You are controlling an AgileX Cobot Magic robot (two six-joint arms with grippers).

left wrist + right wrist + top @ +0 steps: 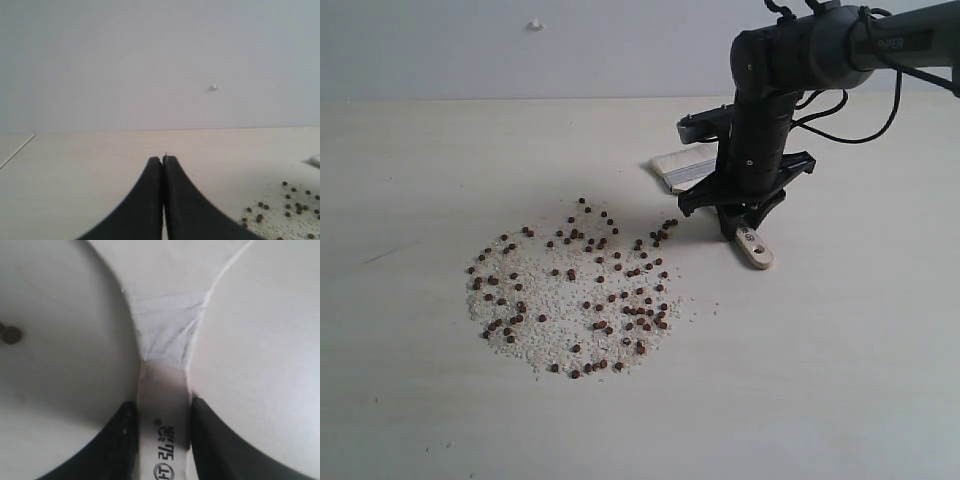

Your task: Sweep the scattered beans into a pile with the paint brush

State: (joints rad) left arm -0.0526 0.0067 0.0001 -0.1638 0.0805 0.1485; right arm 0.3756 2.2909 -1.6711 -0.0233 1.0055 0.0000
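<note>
The beans (pixel 582 292) lie scattered in a round patch with pale crumbs at the table's middle; no heap shows. The paint brush (pixel 756 248) lies to their right, its off-white bristles (pixel 682 166) pointing to the back and its holed handle end to the front. My right gripper (pixel 738 212) reaches down over the handle. In the right wrist view the gripper (pixel 163 412) is shut on the printed wooden handle (pixel 163 440), both fingers touching it. My left gripper (pixel 163 161) is shut on nothing, high over bare table left of some beans (pixel 290 204).
A pale wall rises behind the light wooden table (pixel 840 380). One stray bean (pixel 11 335) shows in the right wrist view beside the brush. The left arm is out of the exterior view.
</note>
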